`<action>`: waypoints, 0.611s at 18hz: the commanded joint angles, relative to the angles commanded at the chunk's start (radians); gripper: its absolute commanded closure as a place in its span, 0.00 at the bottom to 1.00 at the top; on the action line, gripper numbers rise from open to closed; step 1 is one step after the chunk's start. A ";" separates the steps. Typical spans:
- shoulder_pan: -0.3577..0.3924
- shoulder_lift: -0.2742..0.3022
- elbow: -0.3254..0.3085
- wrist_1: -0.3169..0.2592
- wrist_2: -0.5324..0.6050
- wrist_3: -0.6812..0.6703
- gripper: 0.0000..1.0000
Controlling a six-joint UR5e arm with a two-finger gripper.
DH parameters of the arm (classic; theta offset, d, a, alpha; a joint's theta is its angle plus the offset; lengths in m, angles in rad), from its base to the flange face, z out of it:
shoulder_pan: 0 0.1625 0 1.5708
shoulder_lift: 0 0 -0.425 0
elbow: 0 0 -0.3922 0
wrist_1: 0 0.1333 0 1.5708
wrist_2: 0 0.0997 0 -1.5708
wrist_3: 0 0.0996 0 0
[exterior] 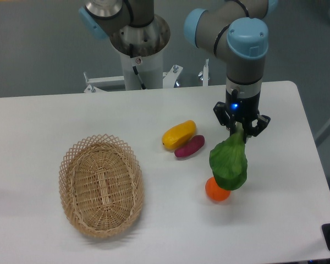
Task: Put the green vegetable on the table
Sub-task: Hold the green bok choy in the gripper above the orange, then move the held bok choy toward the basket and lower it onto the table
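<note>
The green vegetable hangs in the air, leafy end down, its narrow stem pinched in my gripper, which is shut on it. The leaves cover the upper right part of an orange fruit lying on the white table. The vegetable is clear of the tabletop, right of centre.
A yellow oblong vegetable and a purple sweet potato lie side by side left of the gripper. An oval wicker basket sits at the front left. The robot base rises behind the table's far edge.
</note>
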 joint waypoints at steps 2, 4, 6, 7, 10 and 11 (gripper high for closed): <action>0.000 0.000 -0.002 0.000 0.002 -0.029 0.59; 0.000 0.000 -0.005 0.002 0.000 -0.058 0.59; -0.003 0.000 -0.009 0.008 0.000 -0.121 0.59; -0.005 -0.003 -0.014 0.017 -0.002 -0.153 0.59; -0.046 -0.018 -0.023 0.046 -0.002 -0.274 0.59; -0.058 -0.031 -0.031 0.063 0.002 -0.341 0.59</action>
